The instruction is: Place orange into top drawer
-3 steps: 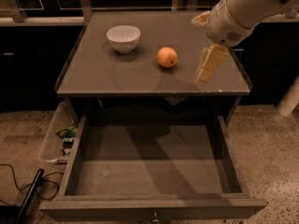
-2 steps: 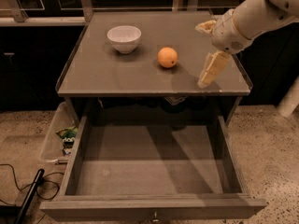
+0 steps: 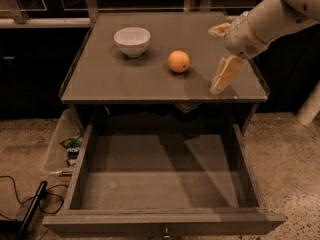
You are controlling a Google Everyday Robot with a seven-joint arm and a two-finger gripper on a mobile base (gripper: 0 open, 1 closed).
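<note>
Camera view: the small round orange fruit (image 3: 178, 61) rests on the flat grey tabletop (image 3: 125, 79), apart from the cream two-finger gripper (image 3: 220, 54) hovering to its right with fingers spread, holding nothing. Below, the wide grey wooden top drawer (image 3: 160, 179) is pulled open.

One raised camera, tilted steeply down at the front of a grey cabinet.

It stands on the drawer side and faces the dark back wall, near enough that the surface (image 3: 125, 86) fills the upper half and the pulled-out top drawer (image 3: 160, 181) the lower, its front panel touching the bottom edge. Speckled floor shows on both sides. The arm enters from the upper right corner, and the claw (image 3: 215, 60) hangs over the surface's right edge, fingers spread apart.
</note>
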